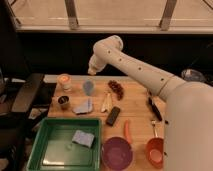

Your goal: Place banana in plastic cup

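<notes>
The banana (106, 102) is a pale yellow-white piece lying on the wooden table (135, 107), just right of the plastic cup. The plastic cup (88, 87) is a small bluish-grey tumbler standing upright near the table's back left. My gripper (91, 70) hangs at the end of the white arm, above and slightly behind the cup, clear of both things and holding nothing that I can see.
A whitish-orange cup (64, 81) and a small dark cup (63, 101) stand at the left. A blue cloth (83, 107), dark bar (113, 115), orange stick (127, 131), grapes (117, 89), green bin (65, 145), purple bowl (117, 152) and orange cup (155, 151) lie around.
</notes>
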{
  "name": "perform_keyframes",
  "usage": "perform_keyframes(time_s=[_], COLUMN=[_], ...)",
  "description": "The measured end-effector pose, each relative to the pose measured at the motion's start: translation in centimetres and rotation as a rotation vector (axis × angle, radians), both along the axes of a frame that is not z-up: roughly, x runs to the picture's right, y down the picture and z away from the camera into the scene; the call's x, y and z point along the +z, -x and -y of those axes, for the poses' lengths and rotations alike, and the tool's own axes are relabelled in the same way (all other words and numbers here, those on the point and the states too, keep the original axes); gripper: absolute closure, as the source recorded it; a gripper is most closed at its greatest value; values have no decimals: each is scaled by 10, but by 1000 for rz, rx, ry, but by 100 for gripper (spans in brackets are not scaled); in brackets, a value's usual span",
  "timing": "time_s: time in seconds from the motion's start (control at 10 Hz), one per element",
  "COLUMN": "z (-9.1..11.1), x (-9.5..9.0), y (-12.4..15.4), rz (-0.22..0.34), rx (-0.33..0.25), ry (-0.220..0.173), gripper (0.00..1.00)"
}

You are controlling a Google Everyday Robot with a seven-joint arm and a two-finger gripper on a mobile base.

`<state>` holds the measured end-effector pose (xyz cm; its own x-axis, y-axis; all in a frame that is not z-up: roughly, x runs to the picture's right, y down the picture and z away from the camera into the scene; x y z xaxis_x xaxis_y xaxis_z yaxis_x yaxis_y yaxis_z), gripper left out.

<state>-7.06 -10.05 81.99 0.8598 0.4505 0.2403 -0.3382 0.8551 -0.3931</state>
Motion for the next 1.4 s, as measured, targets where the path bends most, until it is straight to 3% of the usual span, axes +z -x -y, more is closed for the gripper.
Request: perform_keyframes(time_s=[1.0,1.2,1.4], z=[0,-3,-20], x=[0,1,7], y=[0,-9,-23], rz=[-2,-61,-128], rx=[-1,42,123], ry=[0,14,55], gripper=[98,98,98])
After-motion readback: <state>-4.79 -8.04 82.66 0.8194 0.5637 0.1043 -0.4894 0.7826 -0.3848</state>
